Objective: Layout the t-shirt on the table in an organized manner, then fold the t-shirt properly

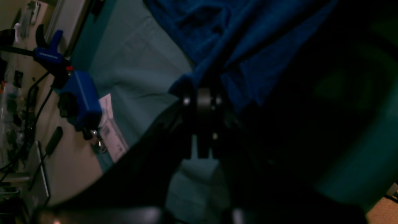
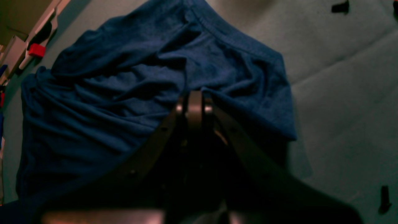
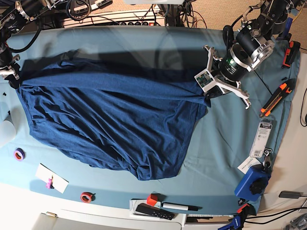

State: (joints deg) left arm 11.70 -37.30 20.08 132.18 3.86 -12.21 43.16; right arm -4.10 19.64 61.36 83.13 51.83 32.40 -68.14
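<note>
T-shirt: I see the t-shirt [image 3: 110, 124] spread across the left and middle of the table [image 3: 225, 139], stretched between my two grippers along its far edge. The near part sags in loose folds toward the front, with a bunched corner at the lowest point.

Left gripper: In the base view my left gripper [image 3: 207, 93] sits at the right end of the shirt. The left wrist view shows the jaws closed tight on a gathered edge of the fabric [image 1: 217, 46], the cloth rising away from the pinch.

Right gripper: My right gripper [image 2: 194, 99] has its jaws drawn together on a wrinkled fold of the shirt [image 2: 108, 102]. In the base view it is at the far left edge of the table, mostly out of the picture.

Table surface: The teal cloth lies flat, with faint creases visible from the right wrist.

Other items, right side: a box cutter [image 3: 274, 98] and a blue clamp [image 3: 252, 181], both apart from the shirt.

Other items, front edge: a purple tape ring [image 3: 19, 154], a red tape ring [image 3: 87, 196], a white card [image 3: 52, 178], a small red block [image 3: 152, 199] and a black marker [image 3: 180, 206], all lying clear of the shirt's hem.
</note>
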